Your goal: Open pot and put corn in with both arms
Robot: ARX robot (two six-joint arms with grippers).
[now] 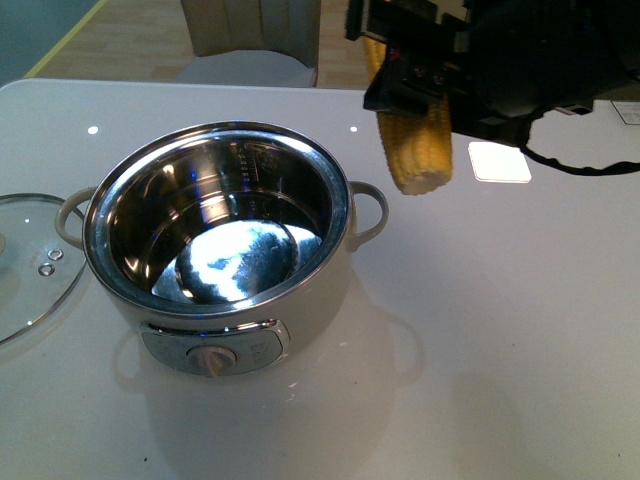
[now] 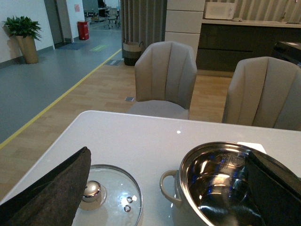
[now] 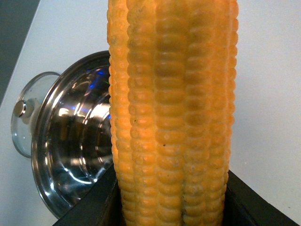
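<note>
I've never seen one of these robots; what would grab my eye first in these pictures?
Probably the yellow corn cob, hanging end-down from the black right gripper, up in the air to the right of the pot. Then that pot itself, open in the middle of the white table, shiny and empty inside, with its glass lid lying flat on the table to its left.

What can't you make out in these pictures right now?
Top of corn: front view, behind right arm.
Part of glass lid: front view, cut by left edge.
Much of pot: right wrist view, blocked by corn.
Markings by knob: front view, too small.
</note>
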